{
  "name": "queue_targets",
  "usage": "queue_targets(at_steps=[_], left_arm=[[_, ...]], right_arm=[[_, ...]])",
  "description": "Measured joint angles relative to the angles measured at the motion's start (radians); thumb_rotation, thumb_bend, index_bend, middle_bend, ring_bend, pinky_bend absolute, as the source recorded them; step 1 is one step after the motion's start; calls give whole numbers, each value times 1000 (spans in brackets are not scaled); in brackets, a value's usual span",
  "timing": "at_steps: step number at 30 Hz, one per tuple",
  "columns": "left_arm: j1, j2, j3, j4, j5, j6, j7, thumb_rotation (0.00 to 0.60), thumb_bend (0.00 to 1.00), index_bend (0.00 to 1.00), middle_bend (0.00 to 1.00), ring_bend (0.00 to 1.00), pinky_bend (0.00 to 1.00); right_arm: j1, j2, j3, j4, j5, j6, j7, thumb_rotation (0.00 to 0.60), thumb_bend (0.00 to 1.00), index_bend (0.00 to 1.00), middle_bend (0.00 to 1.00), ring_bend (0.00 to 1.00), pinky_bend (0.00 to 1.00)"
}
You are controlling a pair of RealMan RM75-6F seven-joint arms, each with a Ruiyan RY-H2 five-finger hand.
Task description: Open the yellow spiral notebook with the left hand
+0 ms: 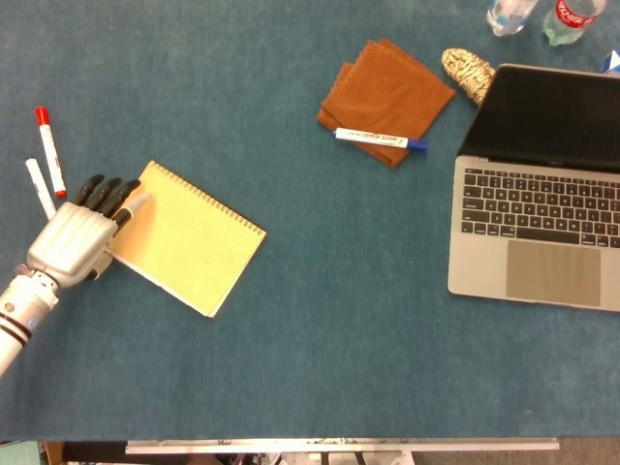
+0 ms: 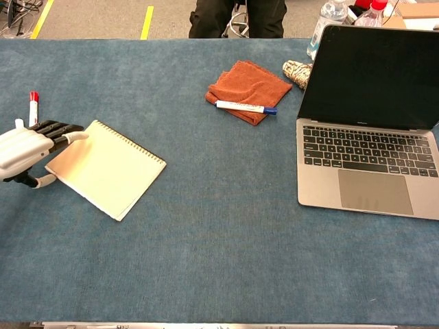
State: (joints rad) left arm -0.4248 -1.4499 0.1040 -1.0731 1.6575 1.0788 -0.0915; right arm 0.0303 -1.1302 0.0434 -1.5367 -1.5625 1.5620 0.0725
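Observation:
The yellow spiral notebook [image 1: 189, 239] [image 2: 106, 168] lies closed and turned at an angle on the blue table, with its wire spiral along the far right edge. My left hand [image 1: 73, 237] [image 2: 24, 152] is at the notebook's left short edge. Its dark fingers [image 1: 108, 194] lie over that edge's far corner and the thumb sits at the near corner, so it holds the edge. In the chest view that edge looks slightly raised off the table. My right hand shows in neither view.
A red-capped marker [image 1: 50, 150] and a white pen [image 1: 40, 188] lie just beyond my left hand. An orange cloth [image 1: 386, 99] with a blue-capped marker [image 1: 380, 139] on it sits at centre back. An open laptop [image 1: 538, 228] stands on the right, with bottles [image 1: 572, 19] behind it.

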Motion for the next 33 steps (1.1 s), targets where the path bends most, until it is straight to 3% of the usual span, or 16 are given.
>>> queue_targets(at_steps=[18,30,33], left_arm=[[-71,0,-70,-46,-70,-42,47,600,293,0,0,0,0],[-43,172,-63,-327,-83,12,123,600,294,1,0,0,0],[-51,192,-58,-382,-52,21,105,600,294,56,0,0,0]], right_arm=[[-11,-4,3,21,7,9,25,600,188,138,175,99,178],[3,-12,4,23,5,-13,25,600,189,138,175,99,178],[4,-14,4,23,3,-14,25,600,189,138,175,99,178]])
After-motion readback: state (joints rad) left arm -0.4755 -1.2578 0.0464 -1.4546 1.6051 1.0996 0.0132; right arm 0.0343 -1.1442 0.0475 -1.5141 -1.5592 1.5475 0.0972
